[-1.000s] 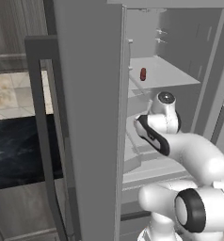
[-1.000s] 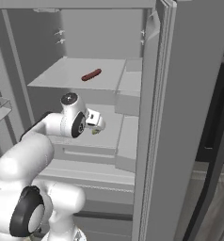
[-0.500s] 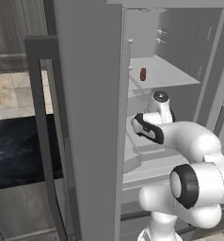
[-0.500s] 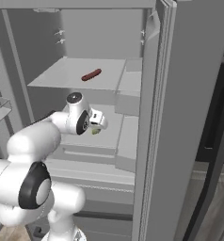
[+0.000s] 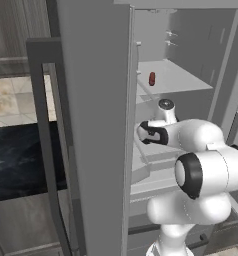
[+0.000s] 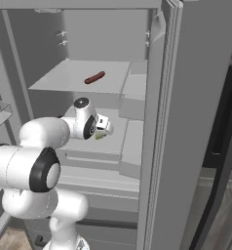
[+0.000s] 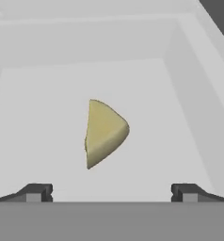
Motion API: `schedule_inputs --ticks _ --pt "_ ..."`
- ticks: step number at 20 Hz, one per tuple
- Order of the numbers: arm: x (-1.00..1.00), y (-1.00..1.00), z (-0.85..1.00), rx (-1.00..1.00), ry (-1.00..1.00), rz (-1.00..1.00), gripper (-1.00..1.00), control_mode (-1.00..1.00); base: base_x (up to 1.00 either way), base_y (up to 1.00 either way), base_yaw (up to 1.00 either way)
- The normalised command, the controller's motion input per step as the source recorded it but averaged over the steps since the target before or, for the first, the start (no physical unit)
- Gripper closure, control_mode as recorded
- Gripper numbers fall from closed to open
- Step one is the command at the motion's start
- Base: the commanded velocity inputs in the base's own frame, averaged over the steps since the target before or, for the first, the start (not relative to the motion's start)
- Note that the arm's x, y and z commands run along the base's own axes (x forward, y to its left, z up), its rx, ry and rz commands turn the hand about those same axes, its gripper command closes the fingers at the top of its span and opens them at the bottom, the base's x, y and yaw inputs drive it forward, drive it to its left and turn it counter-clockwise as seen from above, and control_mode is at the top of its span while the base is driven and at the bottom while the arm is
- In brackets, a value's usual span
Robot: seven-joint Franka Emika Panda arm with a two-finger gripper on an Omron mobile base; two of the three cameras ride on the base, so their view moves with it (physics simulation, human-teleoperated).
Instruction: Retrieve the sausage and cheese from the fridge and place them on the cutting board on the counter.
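Observation:
The cheese (image 7: 104, 132), a yellow wedge, lies on a pale lower shelf of the open fridge (image 6: 186, 122). In the hand view it sits just ahead of my gripper (image 7: 111, 193), centred between the two widely spread fingertips (image 7: 36, 192), apart from both. From the right base view my gripper (image 6: 104, 128) hovers over the cheese (image 6: 99, 136), which peeks out under the hand. The sausage (image 6: 94, 77), dark red-brown, rests on the shelf above; it also appears as the sausage (image 5: 152, 79) end-on. The black counter (image 5: 21, 160) runs at the left. The cutting board is out of view.
The open grey fridge door (image 5: 96, 125) with its dark handle (image 5: 46, 150) stands close on the left of the arm. Door bins (image 6: 1, 114) hang at the far left of the right base view. Shelf walls (image 7: 189, 94) close in around the cheese.
The arm's elbow has swung up, and the hand has pushed slightly deeper into the fridge over the cheese. The jaws stayed wide apart.

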Motion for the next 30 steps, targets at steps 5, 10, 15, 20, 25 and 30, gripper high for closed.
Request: schedule_inputs --ticks 5,10,15,20,25,30 --pt "0.28 0.00 -0.20 0.00 0.02 0.00 -1.00 -1.00 0.00 0.00 0.00" --pt "0.31 0.00 -0.12 0.00 0.03 0.00 -1.00 -1.00 0.00 0.00 0.00" --pt "0.31 0.00 -0.12 0.00 0.05 0.00 -1.00 -1.00 0.00 0.00 0.00" --pt "0.22 0.03 -0.20 0.00 0.06 0.00 -1.00 -1.00 0.00 0.00 0.00" --pt "0.00 0.04 -0.30 0.00 0.05 0.00 -1.00 -1.00 0.00 0.00 0.00" --pt "0.00 0.00 -0.23 0.00 0.01 0.00 1.00 -1.00 0.00 0.00 0.00"
